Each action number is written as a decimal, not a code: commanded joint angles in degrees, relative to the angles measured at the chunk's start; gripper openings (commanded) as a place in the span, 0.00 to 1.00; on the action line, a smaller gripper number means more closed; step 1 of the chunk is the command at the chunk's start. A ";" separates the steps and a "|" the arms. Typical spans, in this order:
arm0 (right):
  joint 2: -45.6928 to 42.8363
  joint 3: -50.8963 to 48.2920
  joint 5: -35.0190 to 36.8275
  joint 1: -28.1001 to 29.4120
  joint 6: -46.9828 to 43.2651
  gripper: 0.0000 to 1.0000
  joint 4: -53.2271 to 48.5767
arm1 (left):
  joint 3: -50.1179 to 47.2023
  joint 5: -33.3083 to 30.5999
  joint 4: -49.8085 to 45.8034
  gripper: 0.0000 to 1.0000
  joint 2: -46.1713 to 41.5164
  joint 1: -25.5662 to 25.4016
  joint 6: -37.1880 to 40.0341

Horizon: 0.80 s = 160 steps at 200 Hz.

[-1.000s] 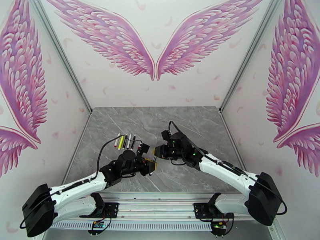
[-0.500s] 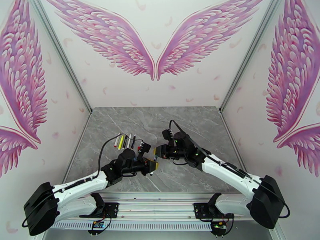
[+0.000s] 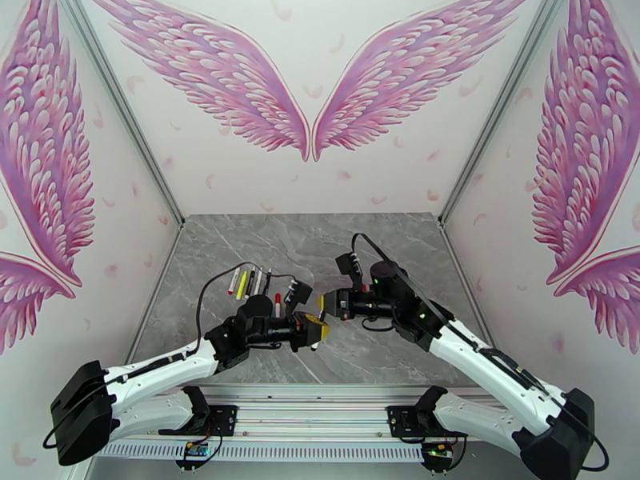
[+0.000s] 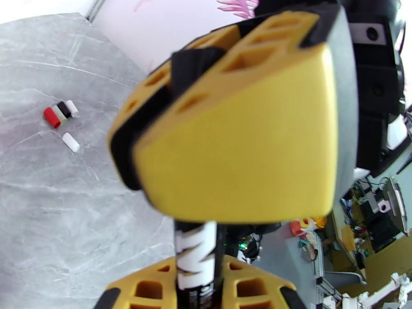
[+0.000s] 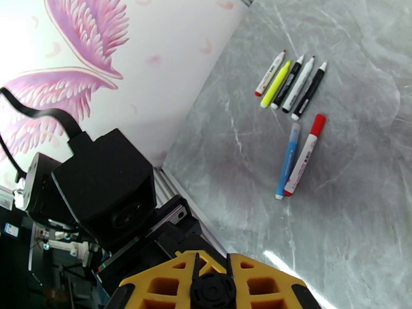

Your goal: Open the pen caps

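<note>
In the left wrist view my left gripper (image 4: 198, 240) is shut on a pen (image 4: 194, 263) with a black-and-white printed barrel, held between the yellow fingers (image 4: 242, 140). My right gripper (image 5: 211, 271) is shut on a round black pen cap (image 5: 212, 290), seen end-on. From above, the left gripper (image 3: 312, 330) and right gripper (image 3: 326, 302) sit close together but apart at mid-table. Loose pen caps (image 4: 59, 112), red, black and white, lie together on the table, with another white cap (image 4: 70, 142) beside them.
A row of several pens (image 5: 288, 83), one a yellow highlighter (image 5: 274, 84), lies at the left of the table (image 3: 400, 242). A blue pen (image 5: 288, 160) and a red-capped pen (image 5: 306, 155) lie side by side nearer. The pen row (image 3: 250, 282) is behind my left wrist.
My right gripper has moved slightly to the right, still close to the left gripper. The left gripper has shifted slightly right.
</note>
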 commanded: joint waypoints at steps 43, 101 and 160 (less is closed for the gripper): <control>0.17 8.49 20.15 -1.69 2.17 0.12 -12.03 | 9.78 -23.63 -19.73 0.07 5.30 -10.35 9.79; -0.53 8.00 15.87 -5.56 -0.27 0.11 -8.56 | 9.20 -15.93 -13.85 0.05 8.33 -12.05 8.73; -2.63 6.17 -5.68 -8.45 -7.86 0.13 -2.23 | 1.39 -2.38 -1.63 0.04 2.91 -6.02 3.36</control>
